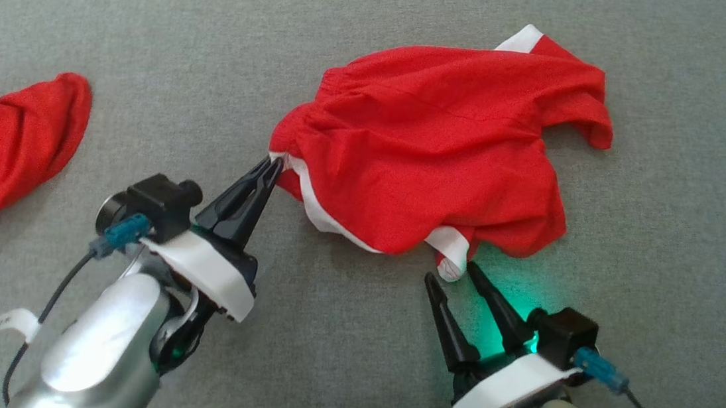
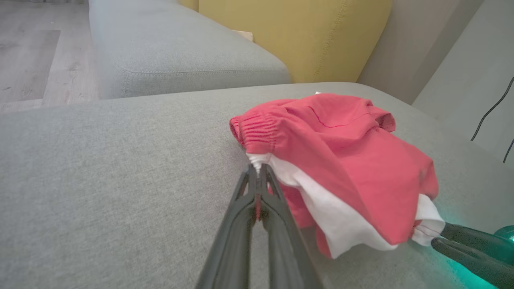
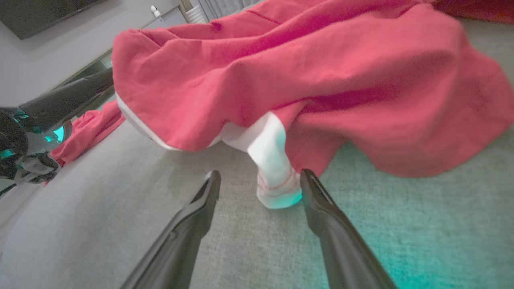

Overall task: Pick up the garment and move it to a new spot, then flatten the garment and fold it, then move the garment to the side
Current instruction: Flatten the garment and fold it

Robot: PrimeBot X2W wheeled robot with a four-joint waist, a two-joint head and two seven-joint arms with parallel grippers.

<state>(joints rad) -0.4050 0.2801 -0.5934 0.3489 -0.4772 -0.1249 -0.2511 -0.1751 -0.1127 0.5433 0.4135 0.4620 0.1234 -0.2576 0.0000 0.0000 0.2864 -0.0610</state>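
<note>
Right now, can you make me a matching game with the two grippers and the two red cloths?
1 left gripper
2 right gripper
3 garment
4 other red cloth

A open, holding nothing
B lying alone at the far left
C shut on the garment
D crumpled in the middle of the couch

Pairs: 1-C, 2-A, 3-D, 4-B

A broad grey woven-fabric sofa cushion (image 1: pixel 378 45) is stretching across the scene, and a crumpled red cloth (image 1: pixel 2 142) is lying on it near its left edge. Further off, a second grey seat cushion (image 2: pixel 180 52) is sitting beside a mustard-yellow upholstered backrest (image 2: pixel 293 36). Pale wood-plank flooring (image 2: pixel 36 56) is showing alongside, and a thin black cable (image 2: pixel 492 108) is hanging down a grey wall.
</note>
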